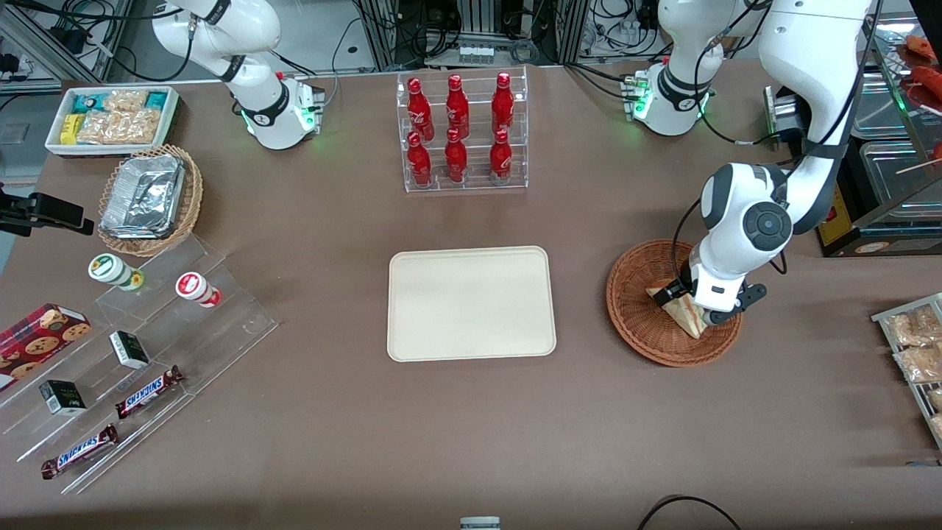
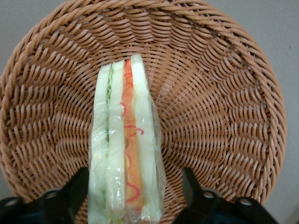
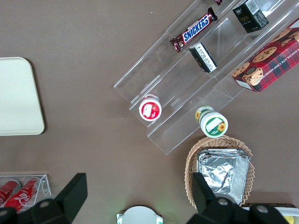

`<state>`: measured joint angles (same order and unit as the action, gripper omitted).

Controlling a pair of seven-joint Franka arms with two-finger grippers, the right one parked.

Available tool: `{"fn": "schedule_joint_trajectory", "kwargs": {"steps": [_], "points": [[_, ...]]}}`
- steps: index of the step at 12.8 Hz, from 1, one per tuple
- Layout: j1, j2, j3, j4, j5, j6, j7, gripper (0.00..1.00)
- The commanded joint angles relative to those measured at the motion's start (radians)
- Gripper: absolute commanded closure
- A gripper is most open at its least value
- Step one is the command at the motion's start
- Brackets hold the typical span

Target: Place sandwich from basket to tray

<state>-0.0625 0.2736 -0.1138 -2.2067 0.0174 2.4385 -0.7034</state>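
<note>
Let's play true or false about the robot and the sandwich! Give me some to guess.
1. The sandwich is in the basket. True.
2. The tray has a sandwich on it. False: it is bare.
3. The pincer is over the tray. False: it is down in the basket, a finger on each side of the sandwich, with gaps.
4. Six red bottles stand in a clear rack. True.

The working arm (image 1: 743, 243) was glossy white with dark grey round joint caps, black cabling, and a black-fingered gripper (image 1: 710, 313); its base glowed green.
</note>
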Motion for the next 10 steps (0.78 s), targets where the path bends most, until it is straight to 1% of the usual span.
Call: {"fn": "schedule_joint_trajectory", "kwargs": {"steps": [1, 3, 4, 5, 6, 8, 9, 10], "points": [[-0.011, 0.006, 0.008, 0.013, 0.019, 0.010, -0.030, 1.00], [-0.011, -0.008, 0.008, 0.021, 0.021, -0.004, -0.019, 1.00], [-0.013, -0.039, 0.006, 0.033, 0.021, -0.031, -0.019, 1.00], [-0.014, -0.075, 0.000, 0.076, 0.019, -0.088, -0.021, 1.00], [-0.025, -0.088, -0.024, 0.140, 0.018, -0.177, -0.021, 1.00], [-0.049, -0.065, -0.070, 0.339, 0.016, -0.413, -0.033, 1.00], [-0.077, -0.048, -0.078, 0.422, 0.015, -0.491, -0.036, 1.00], [-0.109, -0.036, -0.079, 0.468, 0.007, -0.521, -0.037, 1.00]]}}
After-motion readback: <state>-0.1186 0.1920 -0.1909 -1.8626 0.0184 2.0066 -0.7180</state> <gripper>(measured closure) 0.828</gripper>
